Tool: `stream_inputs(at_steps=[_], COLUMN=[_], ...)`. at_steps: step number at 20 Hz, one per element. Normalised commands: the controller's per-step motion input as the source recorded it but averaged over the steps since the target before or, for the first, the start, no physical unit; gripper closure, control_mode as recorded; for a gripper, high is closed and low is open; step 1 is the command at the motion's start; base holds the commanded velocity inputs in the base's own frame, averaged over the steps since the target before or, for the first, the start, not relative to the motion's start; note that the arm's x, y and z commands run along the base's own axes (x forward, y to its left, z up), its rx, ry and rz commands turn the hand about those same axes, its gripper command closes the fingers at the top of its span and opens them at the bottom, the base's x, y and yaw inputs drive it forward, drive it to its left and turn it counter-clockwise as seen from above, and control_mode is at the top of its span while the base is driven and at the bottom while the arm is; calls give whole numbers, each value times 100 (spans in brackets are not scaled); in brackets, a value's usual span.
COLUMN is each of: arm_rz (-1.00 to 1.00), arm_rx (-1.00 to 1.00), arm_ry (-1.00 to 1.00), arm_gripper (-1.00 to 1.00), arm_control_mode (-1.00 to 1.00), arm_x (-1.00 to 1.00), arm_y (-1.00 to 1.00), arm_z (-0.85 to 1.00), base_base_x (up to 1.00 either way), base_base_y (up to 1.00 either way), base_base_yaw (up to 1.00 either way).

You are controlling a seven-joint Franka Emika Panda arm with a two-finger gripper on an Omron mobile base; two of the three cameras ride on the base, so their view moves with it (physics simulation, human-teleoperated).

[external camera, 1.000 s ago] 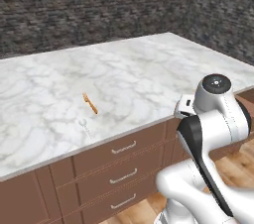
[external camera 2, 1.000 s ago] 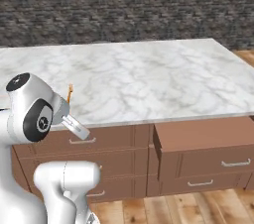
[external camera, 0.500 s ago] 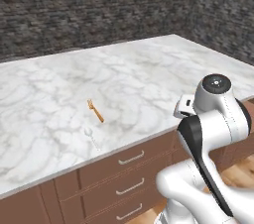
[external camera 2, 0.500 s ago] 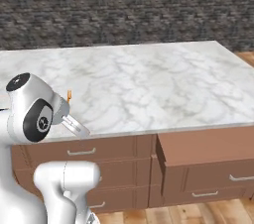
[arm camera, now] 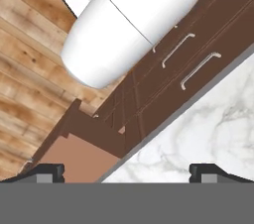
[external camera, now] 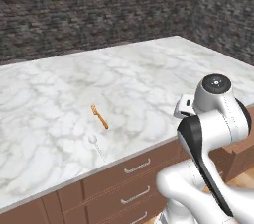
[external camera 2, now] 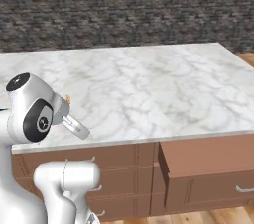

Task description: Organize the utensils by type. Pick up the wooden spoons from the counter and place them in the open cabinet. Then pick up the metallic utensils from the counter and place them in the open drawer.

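On bench, fork and pale spoon lie left of arm, handles toward front edge. Gripper spread wide, holding nothing.

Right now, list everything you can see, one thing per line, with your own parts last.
counter: one, white marble with grey veins, over brown cupboard fronts.
fork: one, slim, orange-brown, lying on the counter near its front edge.
silvery spoon: one, small, pale, lying just in front of the fork, closer to the counter edge.
open drawer: one, reddish-brown, pulled out below the counter at the right of the right base view.
closed drawer fronts: several, brown with silver bar handles, under the counter.
stone wall: one, dark grey, behind the counter.
floor: wooden planks, below the cupboards.
gripper: one, dark finger tips, open, over the counter edge and drawer, holding nothing.
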Motion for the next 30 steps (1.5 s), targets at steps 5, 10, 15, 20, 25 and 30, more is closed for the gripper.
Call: stream_inputs(at_steps=[5, 10, 15, 20, 25, 30], arm_rz=[0, 0, 0, 0, 0, 5], arm_rx=[0, 0, 0, 0, 6, 10], arm_ry=[0, 0, 0, 0, -4, -12], arm_gripper=[-100, -100, -100, -100, -100, -100], arm_control_mode=[100, 100, 100, 100, -100, -100], arm_x=[0, 0, 0, 0, 16, 3], arm_y=[0, 0, 0, 0, 3, 0], arm_z=[0, 0, 0, 0, 0, 0], base_base_x=[34, 25, 26, 41, 15, 0], base_base_y=[5, 2, 2, 11, 3, 0], base_base_yaw=[0, 0, 0, 0, 0, 0])
